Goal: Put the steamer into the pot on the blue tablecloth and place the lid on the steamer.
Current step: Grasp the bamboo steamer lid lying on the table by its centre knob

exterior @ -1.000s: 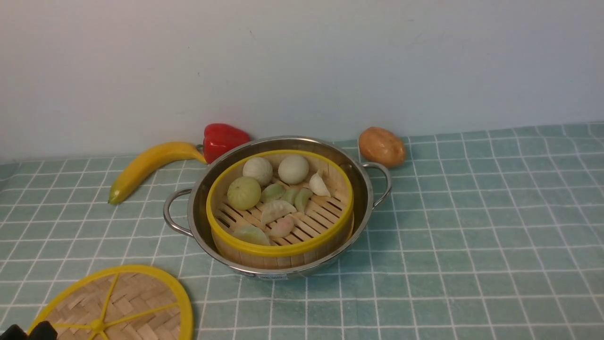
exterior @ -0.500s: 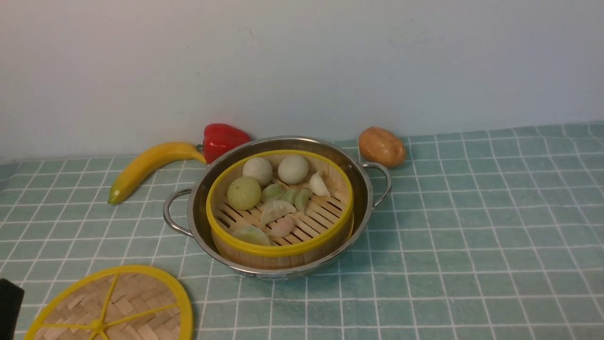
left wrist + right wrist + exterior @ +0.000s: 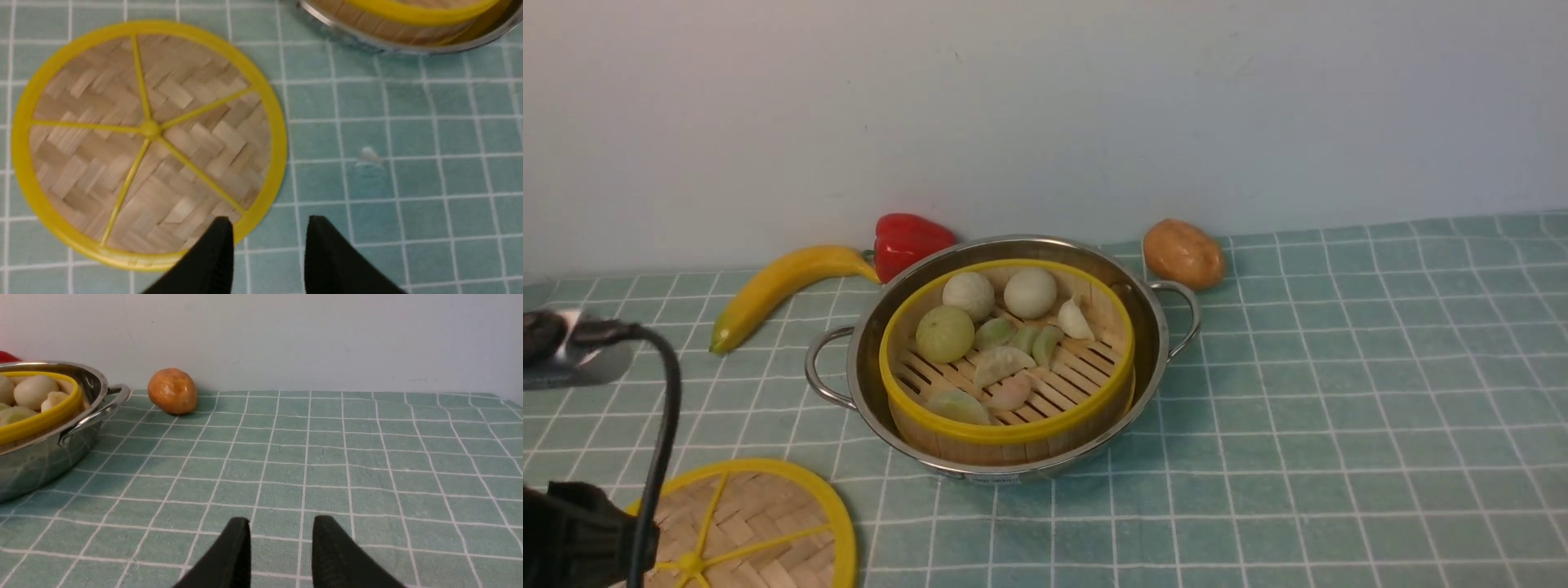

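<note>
The steamer [image 3: 1006,359], a bamboo basket with a yellow rim and toy buns and dumplings inside, sits in the steel pot [image 3: 1152,343] on the blue tablecloth [image 3: 1339,408]. The lid [image 3: 760,531], a flat woven disc with yellow spokes, lies on the cloth in front of the pot, to its left. My left arm [image 3: 572,535] covers the lid's left part. In the left wrist view my left gripper [image 3: 269,222] is open above the rim of the lid [image 3: 149,143], one fingertip [image 3: 222,228] over that rim. My right gripper [image 3: 278,522] is open and empty over bare cloth, right of the pot [image 3: 41,457].
A banana [image 3: 776,286] and a red pepper [image 3: 907,241] lie behind the pot on the left. A potato [image 3: 1184,253] lies behind it on the right, by the wall. A black cable [image 3: 666,425] loops up from my left arm.
My left arm has risen into the front view at the lower left, and its cable now shows. It hides part of the lid. Pot, steamer and lid have not moved.
</note>
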Available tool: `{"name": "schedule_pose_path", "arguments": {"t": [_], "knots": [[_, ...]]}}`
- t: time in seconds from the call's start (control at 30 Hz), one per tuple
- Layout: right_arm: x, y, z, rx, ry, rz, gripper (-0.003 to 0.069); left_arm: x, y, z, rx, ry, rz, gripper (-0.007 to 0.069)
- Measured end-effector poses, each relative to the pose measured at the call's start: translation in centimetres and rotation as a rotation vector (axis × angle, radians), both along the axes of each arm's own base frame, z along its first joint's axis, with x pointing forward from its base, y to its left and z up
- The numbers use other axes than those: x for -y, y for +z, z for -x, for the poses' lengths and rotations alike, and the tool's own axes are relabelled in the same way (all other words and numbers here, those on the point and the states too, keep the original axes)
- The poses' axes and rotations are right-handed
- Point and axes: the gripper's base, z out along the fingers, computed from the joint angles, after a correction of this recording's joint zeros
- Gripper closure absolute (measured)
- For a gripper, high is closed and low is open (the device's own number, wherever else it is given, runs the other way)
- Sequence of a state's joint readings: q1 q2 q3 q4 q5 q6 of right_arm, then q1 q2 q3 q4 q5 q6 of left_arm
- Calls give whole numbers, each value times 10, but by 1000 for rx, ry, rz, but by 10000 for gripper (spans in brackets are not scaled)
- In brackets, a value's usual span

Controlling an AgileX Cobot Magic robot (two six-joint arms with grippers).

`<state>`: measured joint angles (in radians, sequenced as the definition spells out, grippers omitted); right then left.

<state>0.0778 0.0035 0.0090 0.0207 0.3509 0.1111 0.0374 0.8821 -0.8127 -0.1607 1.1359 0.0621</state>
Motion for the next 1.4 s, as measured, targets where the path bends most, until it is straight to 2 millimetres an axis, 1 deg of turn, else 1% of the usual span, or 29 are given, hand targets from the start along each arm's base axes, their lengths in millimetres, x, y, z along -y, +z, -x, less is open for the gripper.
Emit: {"name": "schedule_pose_path", "arguments": {"t": [0.07,0.1,0.13,0.17,0.2,0.23,0.3,0.33,0.37,0.43,0.5,0.53,0.6,0.83,1.07,1.2,1.27,1.37,1.4], "knots": [[0,0,0,-2,-4,-21,419,-4,-4,-21,-75,19,-26,382],[0,0,0,-2,-4,-23,419,-5,-6,-25,-91,20,-31,382],[0,0,0,-3,-7,-36,419,-6,-11,-37,-136,28,-43,382],[0,0,0,-4,-8,-45,419,-8,-15,-44,-168,42,-47,382],[0,0,0,-4,-10,-54,419,-10,-25,-56,-238,70,-59,382],[0,0,0,-4,-11,-57,419,-12,-32,-63,-283,95,-65,382],[0,0,0,-5,-11,-59,419,-14,-45,-73,-347,119,-81,382],[0,0,0,-5,-11,-59,419,-14,-48,-75,-362,122,-85,382],[0,0,0,-5,-11,-59,419,-16,-61,-82,-420,127,-103,382],[0,0,0,-5,-11,-60,419,-18,-74,-90,-473,127,-119,382],[0,0,0,-5,-11,-62,419,-20,-88,-100,-484,127,-139,382],[0,0,0,-5,-11,-62,419,-20,-89,-101,-488,126,-141,382],[0,0,0,-5,-12,-63,419,-22,-101,-111,-469,125,-160,382],[0,0,0,-5,-12,-63,419,-24,-120,-127,-445,136,-172,382],[0,0,0,-5,-12,-63,419,-24,-137,-132,-508,131,-174,382],[0,0,0,-4,-12,-63,419,-24,-140,-132,-520,133,-174,386],[0,0,0,-4,-12,-63,419,-24,-140,-133,-517,133,-174,395],[0,0,0,-4,-12,-63,419,-24,-140,-134,-504,133,-174,475],[0,0,0,-4,-12,-63,419,-24,-140,-134,-504,133,-172,482]]}}
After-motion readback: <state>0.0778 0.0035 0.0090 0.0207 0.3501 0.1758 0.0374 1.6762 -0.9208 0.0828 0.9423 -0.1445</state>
